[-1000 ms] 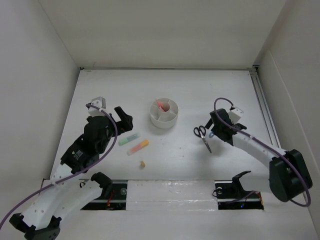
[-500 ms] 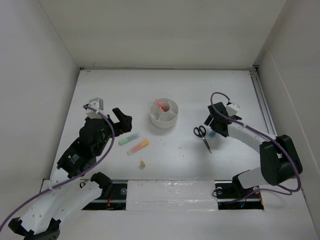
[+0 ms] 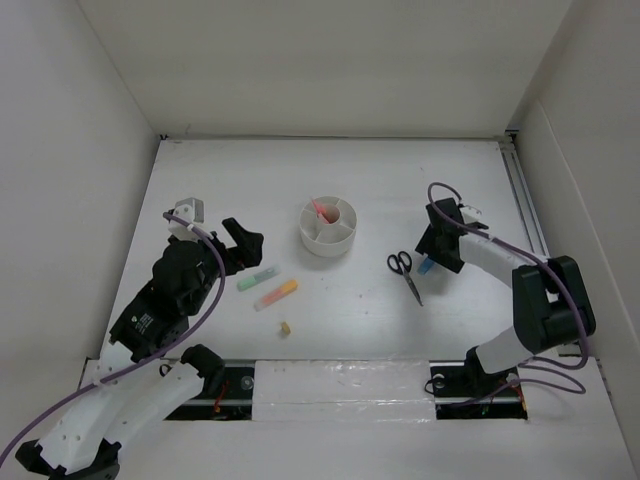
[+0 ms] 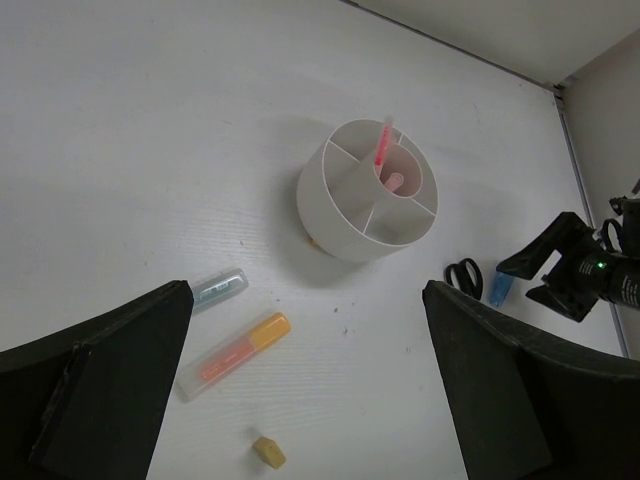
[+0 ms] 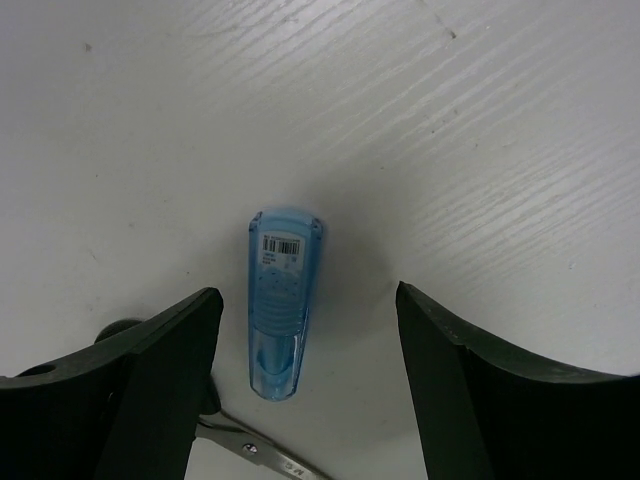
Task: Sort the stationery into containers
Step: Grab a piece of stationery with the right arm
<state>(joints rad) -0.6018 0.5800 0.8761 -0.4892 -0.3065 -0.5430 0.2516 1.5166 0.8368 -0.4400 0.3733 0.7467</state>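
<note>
The white organizer [image 3: 329, 228] [image 4: 370, 190] stands mid-table with a pink pen [image 4: 382, 145] upright in it. A green highlighter [image 3: 257, 277] [image 4: 215, 288], an orange highlighter [image 3: 276, 294] [image 4: 235, 350] and a yellowish eraser bit [image 3: 285, 328] [image 4: 268, 451] lie to its near left. My left gripper [image 3: 240, 245] [image 4: 305, 300] hovers open above them. The blue highlighter [image 3: 426, 266] [image 5: 280, 305] lies flat beside black-handled scissors [image 3: 405, 272] [image 5: 250, 450]. My right gripper [image 3: 432, 258] [image 5: 305, 300] is low over it, open, with one jaw on each side and neither touching it.
White walls enclose the table on the left, back and right. A metal rail [image 3: 525, 205] runs along the right edge. The scissors' blade passes just below the blue highlighter's near end, close to my right gripper's left finger [image 5: 150, 390].
My right gripper has swung back and down over the blue highlighter, and its jaws have narrowed. The left arm has shifted slightly with its jaws still wide.
</note>
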